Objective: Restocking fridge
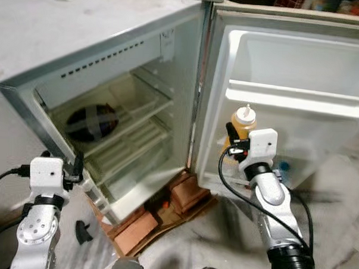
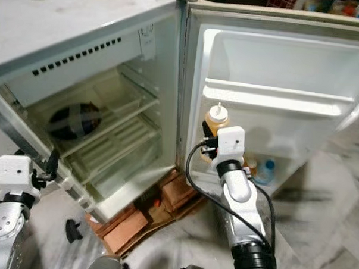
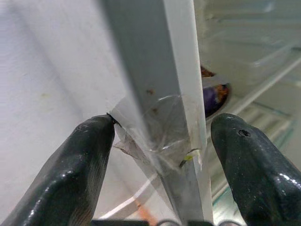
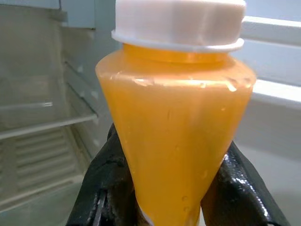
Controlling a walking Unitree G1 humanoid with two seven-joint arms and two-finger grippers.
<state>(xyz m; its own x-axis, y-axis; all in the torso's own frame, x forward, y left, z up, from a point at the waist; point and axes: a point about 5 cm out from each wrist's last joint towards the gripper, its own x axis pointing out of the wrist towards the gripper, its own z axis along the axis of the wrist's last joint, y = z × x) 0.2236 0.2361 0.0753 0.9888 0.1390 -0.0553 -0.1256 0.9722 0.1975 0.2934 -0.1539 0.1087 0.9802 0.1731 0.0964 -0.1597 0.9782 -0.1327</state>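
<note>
A small fridge point(image 1: 111, 54) stands open, its door point(image 1: 325, 75) swung to the right. My right gripper point(image 1: 231, 143) is shut on an orange sauce bottle point(image 1: 242, 126) with a white nozzle cap, held upright in front of the door's lower shelf; in the right wrist view the bottle point(image 4: 176, 117) sits between both black fingers point(image 4: 101, 188). My left gripper point(image 1: 78, 166) is open at the fridge's near left front edge, its fingers point(image 3: 80, 174) straddling the frame strip point(image 3: 174, 94). A dark round item point(image 1: 92, 121) lies on the upper wire shelf inside.
A blue-capped bottle point(image 1: 283, 170) rests in the door's bottom shelf. The fridge sits on bricks point(image 1: 186, 191) and cardboard on the floor. A small black object point(image 1: 82, 230) lies on the floor by my left arm. Lower wire shelves point(image 1: 131, 147) hold nothing.
</note>
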